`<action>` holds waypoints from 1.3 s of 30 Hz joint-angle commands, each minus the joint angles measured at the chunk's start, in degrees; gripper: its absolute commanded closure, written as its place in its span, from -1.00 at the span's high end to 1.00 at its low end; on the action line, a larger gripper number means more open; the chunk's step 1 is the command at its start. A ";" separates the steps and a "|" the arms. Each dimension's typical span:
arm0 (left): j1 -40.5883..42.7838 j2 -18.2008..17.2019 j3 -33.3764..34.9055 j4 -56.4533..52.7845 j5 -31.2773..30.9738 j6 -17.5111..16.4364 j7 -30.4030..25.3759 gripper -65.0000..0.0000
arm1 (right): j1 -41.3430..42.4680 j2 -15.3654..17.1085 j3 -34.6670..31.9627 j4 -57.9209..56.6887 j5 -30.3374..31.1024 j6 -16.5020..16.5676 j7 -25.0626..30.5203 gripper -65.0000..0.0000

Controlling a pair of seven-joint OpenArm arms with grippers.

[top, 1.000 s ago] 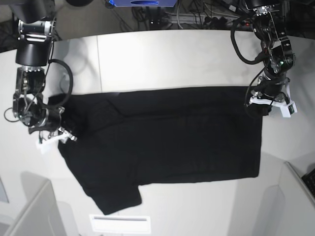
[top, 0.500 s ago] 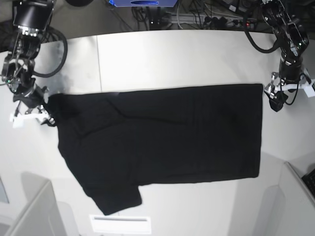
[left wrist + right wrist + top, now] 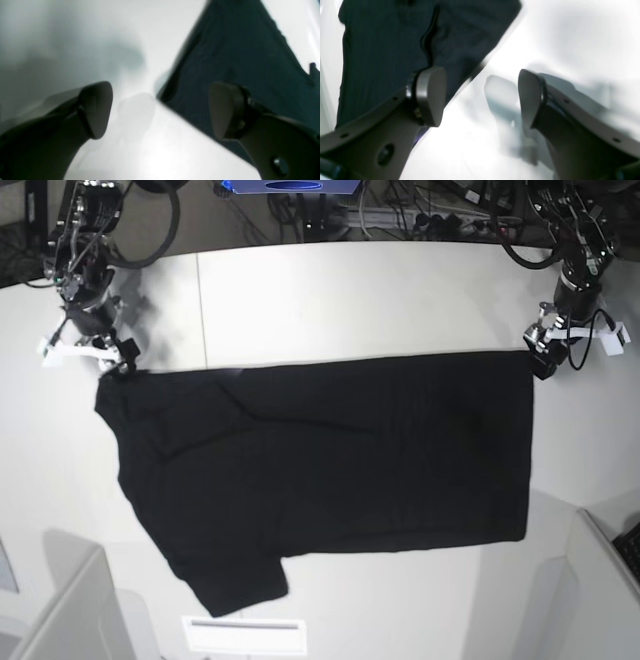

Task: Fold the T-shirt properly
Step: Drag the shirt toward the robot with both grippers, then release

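Observation:
The black T-shirt (image 3: 330, 460) lies flat across the white table (image 3: 350, 290), plain side up, one sleeve pointing to the front left. My left gripper (image 3: 575, 348) hovers at the shirt's back right corner. In the left wrist view it (image 3: 160, 110) is open, nothing between its fingers; one fingertip (image 3: 222, 110) stands over the edge of the T-shirt (image 3: 237, 57). My right gripper (image 3: 88, 352) is at the back left corner. It (image 3: 480, 97) is open and empty, one fingertip (image 3: 430, 96) over the T-shirt (image 3: 390, 50).
A white label (image 3: 243, 635) lies at the table's front edge. Grey partitions stand at the front left (image 3: 70, 610) and front right (image 3: 600, 590). Cables and a blue box (image 3: 290, 185) sit behind the table.
Both grippers let go of the shirt's back corners and opened. Each arm has moved outward and toward the back of the table. The shirt's back edge now lies straight.

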 commanded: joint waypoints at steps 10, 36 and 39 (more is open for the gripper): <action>-5.46 -0.51 -0.26 -6.34 -0.44 -0.39 -0.86 0.78 | 5.90 -0.95 5.53 -10.83 0.73 0.53 0.93 0.31; -12.32 -1.04 7.30 -15.92 -0.35 -0.22 -0.69 -0.47 | 14.69 1.86 2.37 -20.76 0.46 0.62 -2.15 0.25; -12.32 -1.13 7.21 -15.92 -0.35 -0.22 -0.69 -1.00 | 14.69 1.95 2.37 -20.85 0.46 0.97 -2.15 -0.10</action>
